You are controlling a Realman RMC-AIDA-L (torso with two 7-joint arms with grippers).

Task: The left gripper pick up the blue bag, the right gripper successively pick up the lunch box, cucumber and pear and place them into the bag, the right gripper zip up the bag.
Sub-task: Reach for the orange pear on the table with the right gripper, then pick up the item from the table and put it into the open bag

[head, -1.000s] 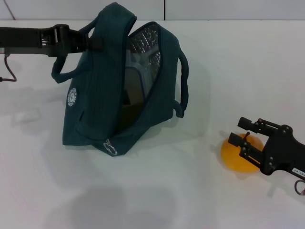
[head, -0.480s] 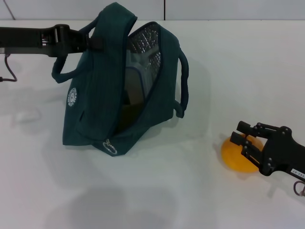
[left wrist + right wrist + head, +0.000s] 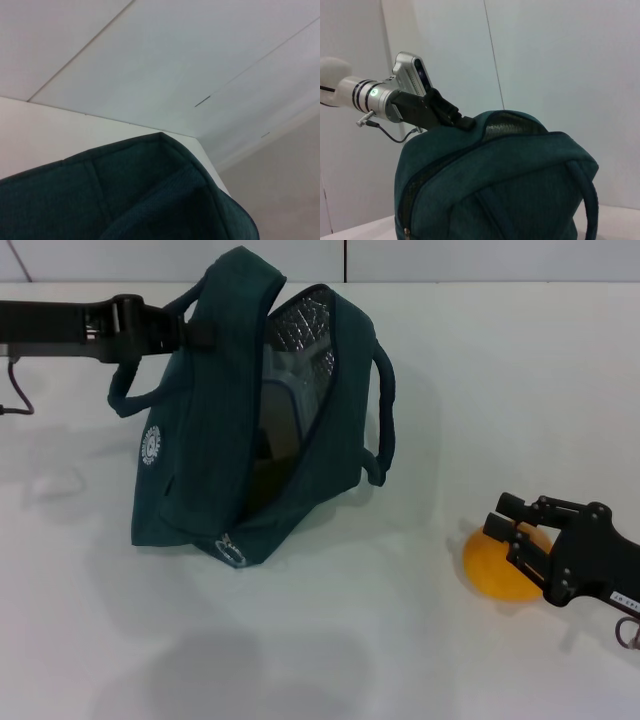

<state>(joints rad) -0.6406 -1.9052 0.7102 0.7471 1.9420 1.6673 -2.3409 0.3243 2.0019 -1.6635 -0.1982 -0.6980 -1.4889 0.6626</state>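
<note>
The blue bag (image 3: pixel 200 470) hangs tilted with its mouth open, its bottom resting on the table. My left gripper (image 3: pixel 195 333) is shut on its top edge; the right wrist view shows that gripper (image 3: pixel 460 120) clamped on the bag (image 3: pixel 510 190). Bag fabric (image 3: pixel 125 200) fills the lower part of the left wrist view. The lunch box (image 3: pixel 285 390) stands inside against the silver lining. Under it lies a dark shape; I cannot tell if it is the cucumber. The pear (image 3: pixel 495 570) lies on the table at the right. My right gripper (image 3: pixel 503 517) is closing just over its top.
The white table (image 3: pixel 350 640) stretches around the bag and the pear. The zipper's ring pull (image 3: pixel 232 550) hangs at the bag's lower front corner. One loop handle (image 3: pixel 385 410) droops on the bag's right side. A wall stands behind the table.
My right gripper's fingers look closer together. The bag, the pear and the left arm have stayed put.
</note>
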